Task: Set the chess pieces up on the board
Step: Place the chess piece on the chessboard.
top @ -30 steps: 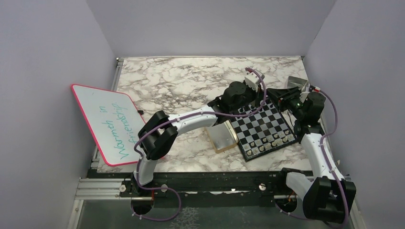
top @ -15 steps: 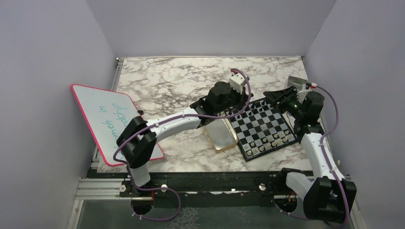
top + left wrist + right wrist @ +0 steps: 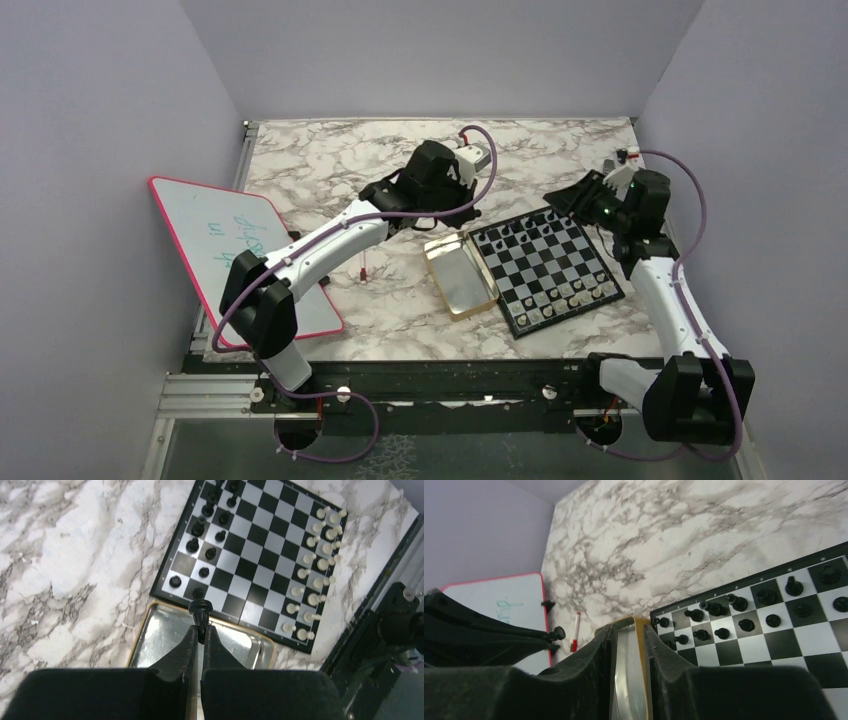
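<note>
Chess pieces (image 3: 211,553), tiny travel-size men in black and silvery-white, stand in double rows on the small square chessboard (image 3: 548,265) of black and pale grey checks. In the top view, black lines the 12 o'clock edge and white the 6 o'clock edge. One square in the outer black row, next to the corner nearest the tin, appears bare.

One black chess piece (image 3: 199,609) is off the board. The left claw (image 3: 201,629) is closed tight on its upper part, base pointing away from the fingers. It hangs above the rim of the gold rectangular tin (image 3: 460,278), which lies at 9 o'clock of the board, touching or just beside it.

Change: one second ago the left arm reached over the black corner of the board. It has since drawn back and now sits over the marble-patterned bench (image 3: 350,160) at 10 o'clock of the board. The retreat has uncovered the tin, whose shiny interior shows no pieces.

Judgement: this piece is not yet seated. A fresh approach to the bare square is required, with little else outstanding.

The right claw (image 3: 630,630) hovers at 12 to 1 o'clock of the board, little moved, its fingers a narrow gap apart and holding nothing.

Well apart at 9 o'clock lie a small red pen-like object (image 3: 365,266) and a pink-rimmed whiteboard (image 3: 215,240).
</note>
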### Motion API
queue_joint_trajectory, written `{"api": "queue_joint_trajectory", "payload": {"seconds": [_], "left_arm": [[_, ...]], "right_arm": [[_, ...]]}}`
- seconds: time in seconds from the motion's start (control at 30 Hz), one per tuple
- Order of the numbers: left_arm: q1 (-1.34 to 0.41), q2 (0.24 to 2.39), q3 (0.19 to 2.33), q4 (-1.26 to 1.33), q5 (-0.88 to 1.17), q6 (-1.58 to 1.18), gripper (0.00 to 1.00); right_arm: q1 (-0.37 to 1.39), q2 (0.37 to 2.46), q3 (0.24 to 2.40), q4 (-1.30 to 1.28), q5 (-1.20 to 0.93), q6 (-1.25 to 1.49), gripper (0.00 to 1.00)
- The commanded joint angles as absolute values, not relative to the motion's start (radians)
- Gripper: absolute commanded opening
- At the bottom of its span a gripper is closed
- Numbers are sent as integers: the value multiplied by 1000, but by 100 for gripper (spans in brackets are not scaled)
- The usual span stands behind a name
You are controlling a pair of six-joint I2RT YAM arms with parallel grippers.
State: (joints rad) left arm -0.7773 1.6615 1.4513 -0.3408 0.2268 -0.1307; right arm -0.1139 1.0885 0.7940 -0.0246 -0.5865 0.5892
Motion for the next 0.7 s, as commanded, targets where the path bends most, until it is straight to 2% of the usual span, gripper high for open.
{"api": "queue_joint_trajectory", "payload": {"seconds": [0.0, 0.1, 0.27, 0.37, 0.53, 0.67], "left_arm": [[-753, 1596, 1497, -507, 362, -79, 0], [-730, 1589, 1519, -552, 418, -81, 4], [-684, 1563, 1514, -571, 497, -101, 6], [-657, 1564, 1517, -594, 544, -118, 4], [-654, 1549, 1519, -612, 562, -135, 4], [-653, 1547, 1516, -612, 593, -151, 4]], "right_arm": [[9, 1139, 846, -88, -591, 419, 30], [81, 1132, 816, 6, -610, 279, 32], [142, 1118, 759, 204, -788, -38, 40], [229, 1090, 723, 210, -819, -278, 44], [324, 1095, 716, 175, -840, -489, 53], [420, 1094, 710, 192, -758, -593, 56]]}}
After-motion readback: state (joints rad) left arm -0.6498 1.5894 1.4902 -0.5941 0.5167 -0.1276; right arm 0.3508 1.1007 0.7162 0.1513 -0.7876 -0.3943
